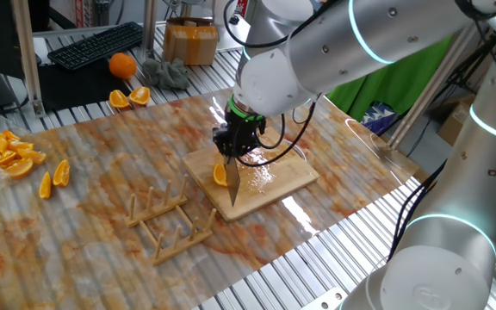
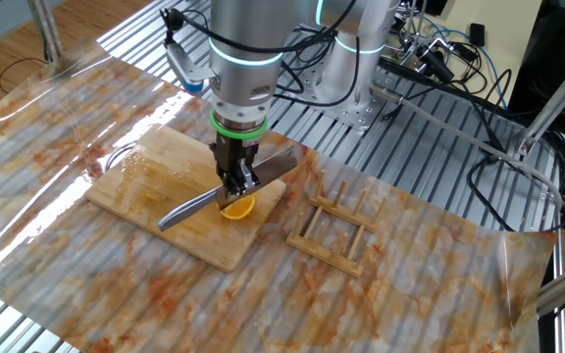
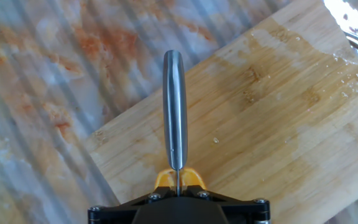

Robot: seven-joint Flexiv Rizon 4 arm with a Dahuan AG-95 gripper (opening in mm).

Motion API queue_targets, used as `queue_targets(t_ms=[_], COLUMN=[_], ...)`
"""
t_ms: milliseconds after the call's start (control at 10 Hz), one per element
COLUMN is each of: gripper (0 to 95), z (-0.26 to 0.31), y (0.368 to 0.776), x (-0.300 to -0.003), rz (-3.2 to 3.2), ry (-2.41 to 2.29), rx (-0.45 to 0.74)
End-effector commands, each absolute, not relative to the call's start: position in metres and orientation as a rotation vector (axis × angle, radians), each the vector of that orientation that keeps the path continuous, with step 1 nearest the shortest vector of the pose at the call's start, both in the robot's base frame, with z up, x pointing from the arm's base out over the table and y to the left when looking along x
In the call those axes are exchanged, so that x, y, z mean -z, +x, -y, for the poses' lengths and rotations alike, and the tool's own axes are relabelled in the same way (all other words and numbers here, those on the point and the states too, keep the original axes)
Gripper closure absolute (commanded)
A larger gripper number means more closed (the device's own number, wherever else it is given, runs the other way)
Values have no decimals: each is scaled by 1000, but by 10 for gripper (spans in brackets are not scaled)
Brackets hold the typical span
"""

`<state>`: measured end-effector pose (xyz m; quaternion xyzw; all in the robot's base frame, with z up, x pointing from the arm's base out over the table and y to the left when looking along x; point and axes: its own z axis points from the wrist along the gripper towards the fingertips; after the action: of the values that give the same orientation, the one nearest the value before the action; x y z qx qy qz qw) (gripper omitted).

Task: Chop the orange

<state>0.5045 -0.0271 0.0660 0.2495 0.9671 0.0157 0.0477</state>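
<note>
A small orange piece (image 1: 220, 175) lies on the near end of the wooden board (image 1: 278, 176). My gripper (image 1: 231, 148) stands directly over it, shut on a knife (image 1: 233, 185) whose blade points down along the board's end. In the other fixed view the blade (image 2: 189, 207) rests across the orange (image 2: 238, 208), under the gripper (image 2: 235, 179). The hand view shows the knife (image 3: 174, 112) edge-on, with the orange (image 3: 190, 178) showing on both sides of the blade just in front of the gripper (image 3: 178, 194).
A wooden rack (image 1: 169, 217) lies beside the board. At the left are a heap of orange wedges (image 1: 7, 153) and two loose wedges (image 1: 52, 178). Farther back sit a whole orange (image 1: 122, 65), cut halves (image 1: 129, 97) and a keyboard (image 1: 97, 45).
</note>
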Motion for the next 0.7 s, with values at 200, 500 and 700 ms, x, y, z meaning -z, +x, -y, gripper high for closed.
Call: queue_targets(t_ms=[200,500,700], gripper=[950,950,950], z=[25,24,24], y=[505,504,504], x=[-42,-45,-45], rz=[-2917,-2924,-2936], ry=[775,779,771], rx=[-64,-64,-58])
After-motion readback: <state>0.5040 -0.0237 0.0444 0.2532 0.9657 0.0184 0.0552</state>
